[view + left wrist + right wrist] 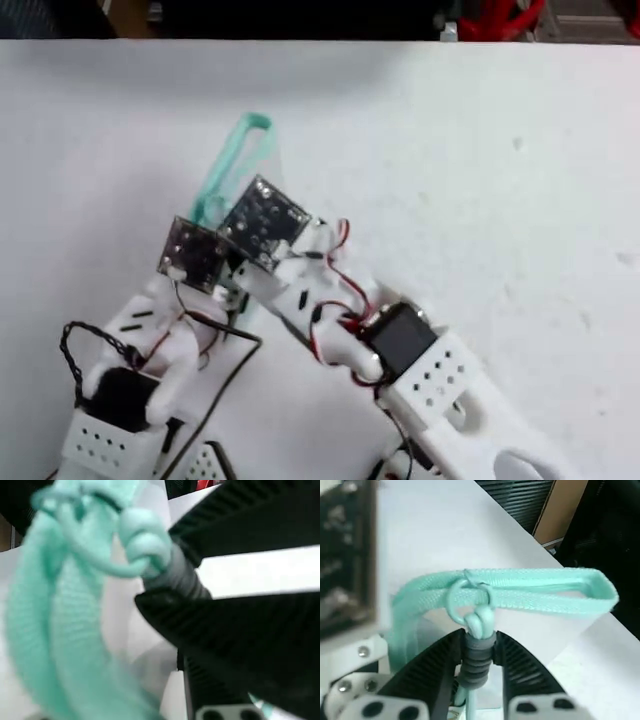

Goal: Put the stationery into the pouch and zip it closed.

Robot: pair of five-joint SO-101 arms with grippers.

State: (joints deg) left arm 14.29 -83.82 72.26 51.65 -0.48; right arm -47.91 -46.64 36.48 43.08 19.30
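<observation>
Right wrist view: your right gripper (479, 642) is clamped on the grey zipper pull (476, 665) of the pouch (240, 160), left of table centre; the left gripper (210, 228) jaws can't be told. You're likely zipping: next, draw the pull steadily along the teal zipper (530, 580)

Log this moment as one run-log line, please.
step: zip | right end effector: shut on grey zipper pull | pouch: mint-zippered, white table beneath

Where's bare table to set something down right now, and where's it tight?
Free: table right of the pouch, from the far edge down to the lower-right arm; also the far-left patch beyond the other arm. Tight: centre-left, where both arms crowd the pouch, right tool shut on the zip pull.
</observation>
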